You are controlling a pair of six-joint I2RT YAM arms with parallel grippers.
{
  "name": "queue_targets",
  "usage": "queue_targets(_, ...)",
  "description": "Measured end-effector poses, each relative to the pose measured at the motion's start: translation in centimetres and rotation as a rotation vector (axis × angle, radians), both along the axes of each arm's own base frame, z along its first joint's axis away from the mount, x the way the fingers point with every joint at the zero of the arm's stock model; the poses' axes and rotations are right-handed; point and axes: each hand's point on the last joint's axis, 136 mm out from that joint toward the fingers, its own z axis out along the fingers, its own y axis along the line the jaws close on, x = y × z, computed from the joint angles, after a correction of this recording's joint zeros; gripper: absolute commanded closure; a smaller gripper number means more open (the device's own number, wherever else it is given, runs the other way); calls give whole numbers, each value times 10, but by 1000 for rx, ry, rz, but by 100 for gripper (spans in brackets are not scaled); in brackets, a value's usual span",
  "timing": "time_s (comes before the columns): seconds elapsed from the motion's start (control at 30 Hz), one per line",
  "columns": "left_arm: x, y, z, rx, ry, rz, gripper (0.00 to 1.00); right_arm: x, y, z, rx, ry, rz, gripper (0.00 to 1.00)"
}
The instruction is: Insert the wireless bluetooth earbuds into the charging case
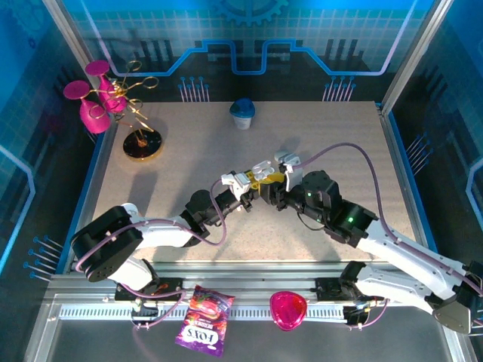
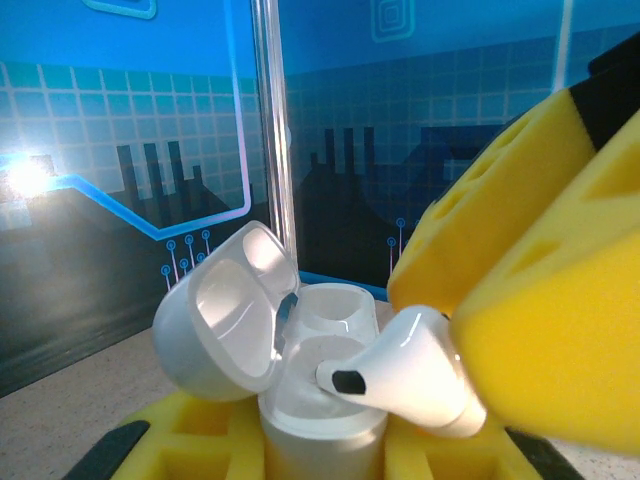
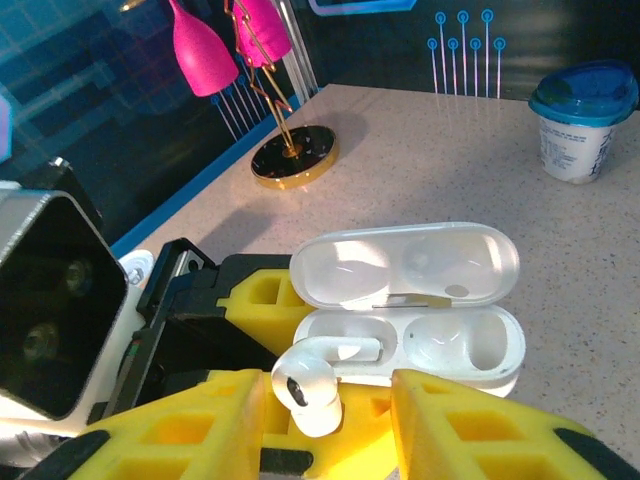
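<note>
— Where is the charging case (image 3: 412, 345)?

— Clamped in my left jaws, which are closed tight on its lower body, the yellow pads (image 2: 190, 440) pressed to either side. It is held upright high above the middle of the worktop (image 1: 189, 151), with its lid (image 3: 405, 262) swung fully back and both wells bare.

— And the earbud (image 3: 308, 388)?

— It sits between my right jaws, at the rim of the case. Its stem lies across the well on the left of the right wrist view, and its head hangs outside the case. It is not seated.

— Are the right jaws gripping it?

— They stand partly open, wider than the earbud. There is a clear gap between it and one yellow pad (image 3: 480, 430). I cannot tell whether the other pad touches it.
</note>
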Motion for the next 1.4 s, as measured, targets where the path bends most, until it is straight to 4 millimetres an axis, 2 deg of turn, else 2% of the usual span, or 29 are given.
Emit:
queue_targets(0.3,0,0,-2,10,9,0,87,0,0,-3,-31,6,2,74)
queue_targets(0.47,0,0,-2,10,9,0,87,2,-1,8,-29,-12,-1,76)
queue_targets(0.83,-1,1,0,8,7,0,86,4,2,9,-47,-7,2,71)
queue_targets(1.1,-1,1,0,9,8,0,86,4,4,-1,-80,16,12,70)
queue_targets(1.4,0,1,-1,10,10,3,86,5,5,0,-87,21,14,81)
